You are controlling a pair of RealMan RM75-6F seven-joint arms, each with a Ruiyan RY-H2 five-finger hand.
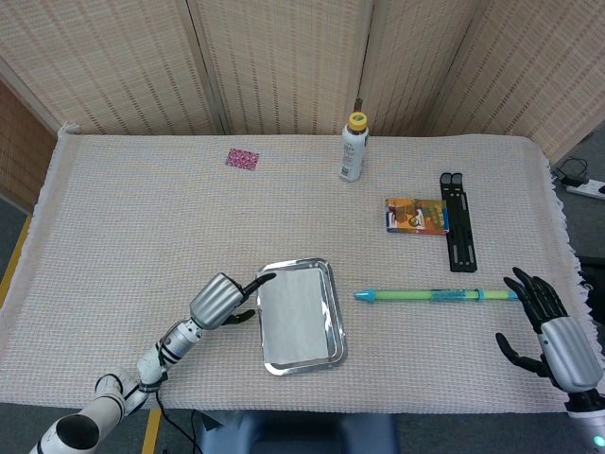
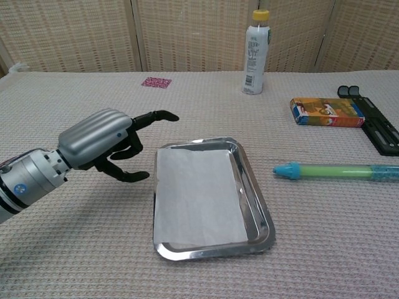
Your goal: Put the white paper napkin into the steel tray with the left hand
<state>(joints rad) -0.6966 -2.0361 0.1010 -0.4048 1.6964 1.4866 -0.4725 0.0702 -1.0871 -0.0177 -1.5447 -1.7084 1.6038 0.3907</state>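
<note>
Lying flat inside the shiny rectangular steel tray (image 2: pixel 257 202) at lower centre, white paper napkin (image 2: pixel 196 198) looks placed; its left edge still lies over the rim, though. Grey-backed left hand (image 2: pixel 103 144) sits beside the tray's left rim, fingers spread, holding nothing. Adjusting the napkin remains.

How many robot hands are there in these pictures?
2. The left robot hand hovers open just left of the steel tray; the right robot hand shows at the table's right edge, head view only.
</note>
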